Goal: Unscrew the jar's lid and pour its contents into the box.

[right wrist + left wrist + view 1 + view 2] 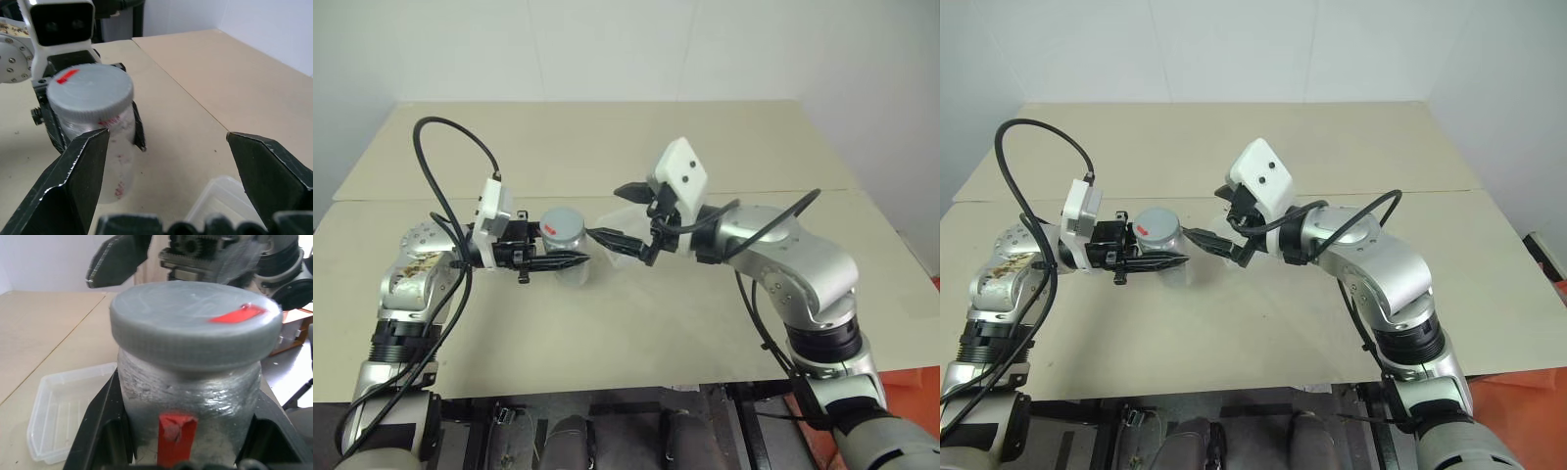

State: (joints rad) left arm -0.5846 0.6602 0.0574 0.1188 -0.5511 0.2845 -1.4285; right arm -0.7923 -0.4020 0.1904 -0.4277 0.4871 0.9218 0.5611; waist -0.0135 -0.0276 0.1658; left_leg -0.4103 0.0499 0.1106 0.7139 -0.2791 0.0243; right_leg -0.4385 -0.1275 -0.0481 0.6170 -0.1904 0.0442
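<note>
Over the middle of the bench, nearer its front edge: left pincer holds the jar upright, raised off the surface
Left pincer: closed on the jar's body below the lid, one black finger down each side; grip sits high on the glass
Right pincer: jaws spread wide, holding nothing; it hangs just beside the jar on the side toward the right edge, not touching the lid
Box: clear tray lying flat on the bench below and behind the right pincer, apparently empty
Contents: not visible through the wrapped, silvery wall; cannot tell how they lie
Stage (judged): lid on, unscrewing not begun
Risk 1: right jaws close off-centre on the lid, cause being the sideways approach; lid would be pushed, not gripped, and the jar tilted in the left pincer
Risk 2: jar turns with the lid, cause being the smooth wrapped wall between only two fingers; no unscrewing
Risk 3: jar slips downward under the twist and drops onto the bench or the box
Risk 4: lid comes free suddenly with the jar tilted, pieces scatter outside the shallow box
</note>
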